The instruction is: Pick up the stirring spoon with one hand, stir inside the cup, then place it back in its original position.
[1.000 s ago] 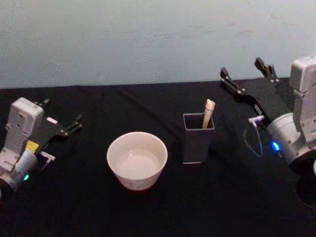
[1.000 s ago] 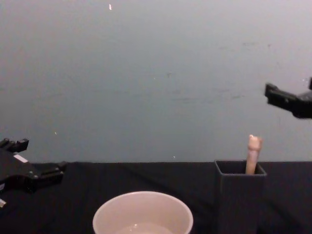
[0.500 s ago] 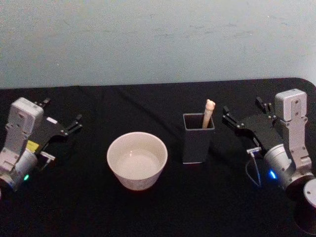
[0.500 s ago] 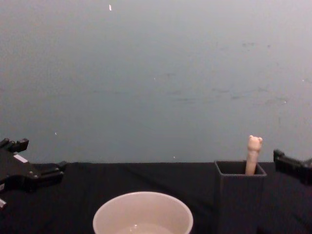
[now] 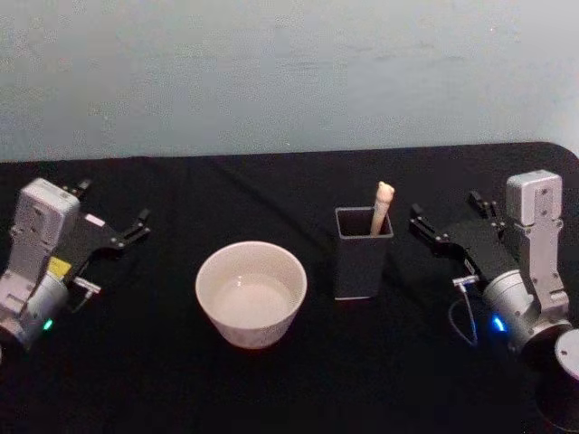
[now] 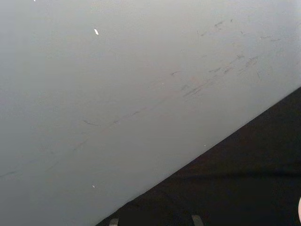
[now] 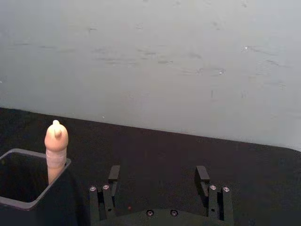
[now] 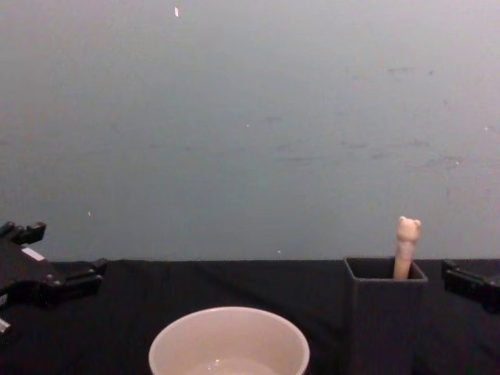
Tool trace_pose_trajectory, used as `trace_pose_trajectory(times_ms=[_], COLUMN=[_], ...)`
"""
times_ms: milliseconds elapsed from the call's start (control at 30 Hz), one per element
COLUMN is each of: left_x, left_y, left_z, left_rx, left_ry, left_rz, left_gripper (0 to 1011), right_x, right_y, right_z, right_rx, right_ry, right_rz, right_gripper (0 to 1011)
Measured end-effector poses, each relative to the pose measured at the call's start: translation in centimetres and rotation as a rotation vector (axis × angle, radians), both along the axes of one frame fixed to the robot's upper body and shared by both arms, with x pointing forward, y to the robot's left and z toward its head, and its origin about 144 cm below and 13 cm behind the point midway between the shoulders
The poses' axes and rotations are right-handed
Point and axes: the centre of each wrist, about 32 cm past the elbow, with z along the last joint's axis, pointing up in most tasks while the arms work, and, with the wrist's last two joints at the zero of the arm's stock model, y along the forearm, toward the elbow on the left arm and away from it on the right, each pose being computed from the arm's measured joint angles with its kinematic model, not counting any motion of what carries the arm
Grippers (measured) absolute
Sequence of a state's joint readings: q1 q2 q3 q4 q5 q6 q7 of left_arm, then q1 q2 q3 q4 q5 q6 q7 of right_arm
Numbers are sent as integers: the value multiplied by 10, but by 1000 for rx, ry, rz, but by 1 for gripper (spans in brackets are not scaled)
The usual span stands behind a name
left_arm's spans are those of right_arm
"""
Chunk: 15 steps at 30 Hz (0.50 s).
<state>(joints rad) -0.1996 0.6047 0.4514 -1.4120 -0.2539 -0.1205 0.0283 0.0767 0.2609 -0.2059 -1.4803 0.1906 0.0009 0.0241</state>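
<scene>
Right claw (image 5: pixel 443 215) (spread wide, empty) now lower, beside holder (image 5: pixel 363 254).

No readable text anywhere, yellow and white stickers on the left arm (image 5: pixel 41 249) too small to read

From the head view, I see bare black table (image 5: pixel 271 389) across the lower frame and between the cup (image 5: pixel 251 292) at centre-left and the holder (image 5: pixel 363 253) right of centre. The spoon's (image 5: pixel 382 207) bear-head handle juts above the holder's rim with open air overhead. The right gripper (image 5: pixel 445 217), fingers spread, sits just right of the holder, apparently not touching it.
</scene>
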Motion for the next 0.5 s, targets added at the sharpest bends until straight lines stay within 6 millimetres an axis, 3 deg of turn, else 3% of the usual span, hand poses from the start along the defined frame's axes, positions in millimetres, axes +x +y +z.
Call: trace_pose_trajectory(times_ms=[500], left_x=[0], left_y=[0], left_z=[0], left_rx=[0], left_ry=[0], left_rz=[0], left_gripper=[1001], right_x=[-1], right_y=[1], right_z=[1], right_rx=[-6], right_ry=[-7], right_rz=[2], right_gripper=[1002])
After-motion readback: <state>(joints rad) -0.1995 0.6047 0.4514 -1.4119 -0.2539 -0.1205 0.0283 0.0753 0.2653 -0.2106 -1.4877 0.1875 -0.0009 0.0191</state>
